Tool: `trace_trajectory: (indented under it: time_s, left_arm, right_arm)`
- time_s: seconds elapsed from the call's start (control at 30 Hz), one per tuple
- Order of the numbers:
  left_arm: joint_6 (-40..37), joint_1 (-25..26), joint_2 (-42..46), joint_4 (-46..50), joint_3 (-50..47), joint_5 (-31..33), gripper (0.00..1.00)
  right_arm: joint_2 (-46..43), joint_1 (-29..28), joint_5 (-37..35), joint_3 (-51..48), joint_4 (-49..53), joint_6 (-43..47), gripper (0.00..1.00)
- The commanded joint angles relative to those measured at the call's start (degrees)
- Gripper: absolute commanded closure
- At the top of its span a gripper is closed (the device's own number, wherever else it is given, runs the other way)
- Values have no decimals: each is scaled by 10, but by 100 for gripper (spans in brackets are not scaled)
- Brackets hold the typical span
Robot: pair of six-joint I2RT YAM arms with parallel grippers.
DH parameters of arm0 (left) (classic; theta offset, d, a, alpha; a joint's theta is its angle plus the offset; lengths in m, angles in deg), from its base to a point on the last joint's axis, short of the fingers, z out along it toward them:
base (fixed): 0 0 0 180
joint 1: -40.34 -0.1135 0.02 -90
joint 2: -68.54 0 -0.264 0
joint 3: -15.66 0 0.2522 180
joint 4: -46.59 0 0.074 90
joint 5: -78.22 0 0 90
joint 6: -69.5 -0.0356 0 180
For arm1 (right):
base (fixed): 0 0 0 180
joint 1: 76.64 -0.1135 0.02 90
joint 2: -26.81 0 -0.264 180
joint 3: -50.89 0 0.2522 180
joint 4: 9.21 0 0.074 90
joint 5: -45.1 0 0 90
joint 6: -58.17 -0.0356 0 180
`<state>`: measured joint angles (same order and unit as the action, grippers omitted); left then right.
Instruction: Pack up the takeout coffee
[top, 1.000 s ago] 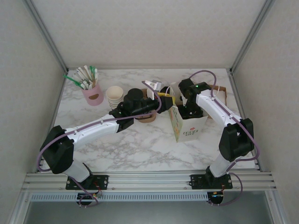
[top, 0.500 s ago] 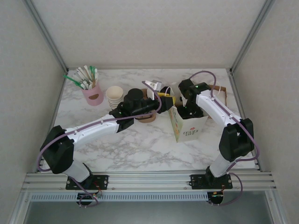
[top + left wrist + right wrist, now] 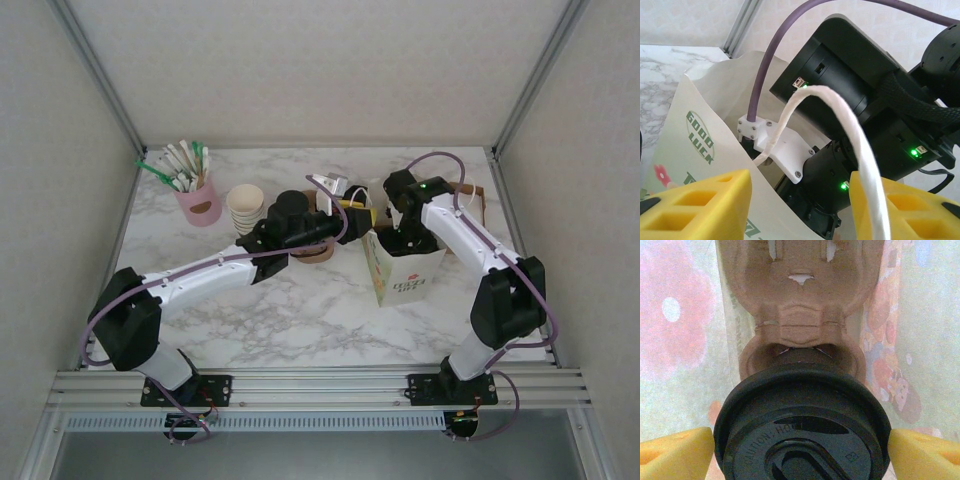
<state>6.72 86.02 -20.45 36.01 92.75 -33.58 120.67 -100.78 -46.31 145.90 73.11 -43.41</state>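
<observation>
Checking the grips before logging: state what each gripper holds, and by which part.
Right gripper flanks the coffee at its lid rim; a grip cannot be told. Left gripper is open around the bag handle, unclamped.

Bag mouth occupied (right gripper inside).

Green capitals reading "GOOD LUCK" run down the side of the cream paper bag, seen from the left wrist camera. Raised lettering on the takeout coffee lid begins "CAUTION: HO", the rest cut off. The bag's green print stays illegible from overhead.
</observation>
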Motion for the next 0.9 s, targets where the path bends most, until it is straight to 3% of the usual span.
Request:
trace_trajectory:
  time_s: [0.0,0.6,0.87]
  left_arm:
    - [1,5,-4,-12,14,6,46]
    - [1,6,-2,-12,14,5,45]
    - [-3,5,2,-7,17,8,35]
  right_arm:
    - [-22,4,5,13,24,-6,9]
    - [-38,4,6,29,38,-12,6]
    - [-46,4,8,35,43,-13,6]
